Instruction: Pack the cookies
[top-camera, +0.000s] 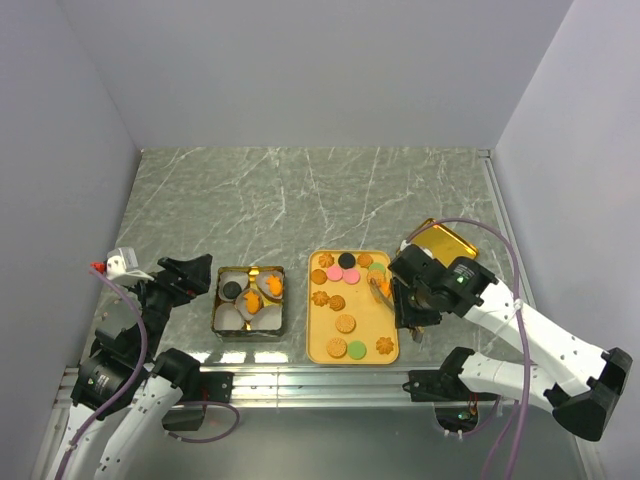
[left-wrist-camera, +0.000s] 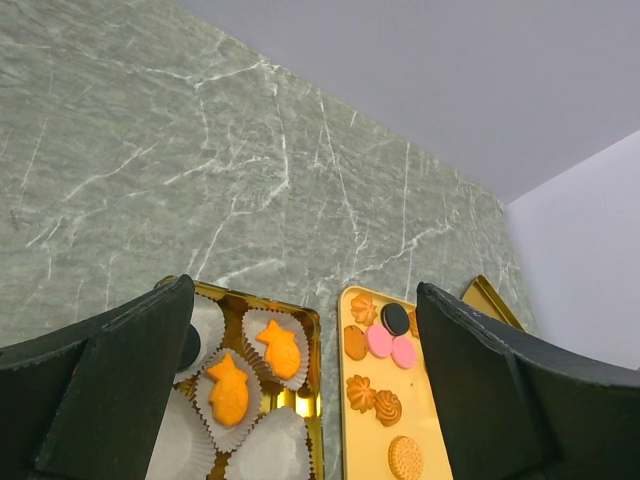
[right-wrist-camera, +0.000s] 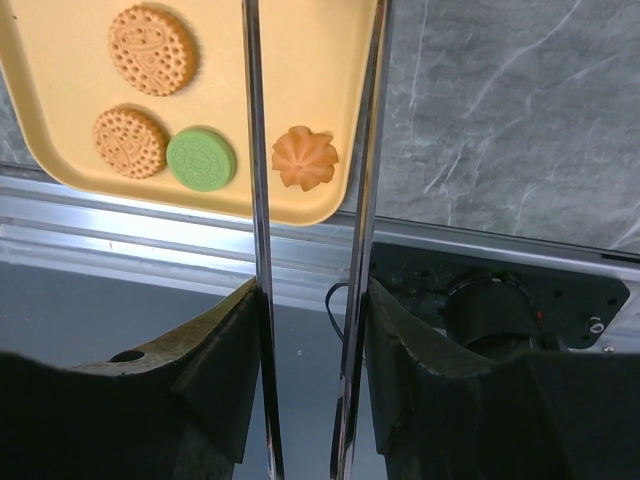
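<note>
The cookies (top-camera: 345, 324) lie loose on a yellow tray (top-camera: 312, 345): tan rounds, flower shapes, pink, green and dark discs. My right gripper (top-camera: 405, 295) is over the tray's right edge, holding metal tongs (top-camera: 380, 285). In the right wrist view the tongs' two blades (right-wrist-camera: 252, 150) run between my fingers (right-wrist-camera: 225, 350) and straddle a flower cookie (right-wrist-camera: 305, 158); their tips are out of view. My left gripper (top-camera: 198, 275) is open and empty, left of a gold box (top-camera: 218, 320). The box holds white paper cups, two with orange fish-shaped cookies (left-wrist-camera: 228, 390) and one with a dark disc (top-camera: 232, 289).
A gold lid (top-camera: 445, 240) lies behind the right arm, near the right wall. The aluminium rail (top-camera: 300, 380) of the table's front edge runs just below the tray and box. Walls close in on the left, back and right sides.
</note>
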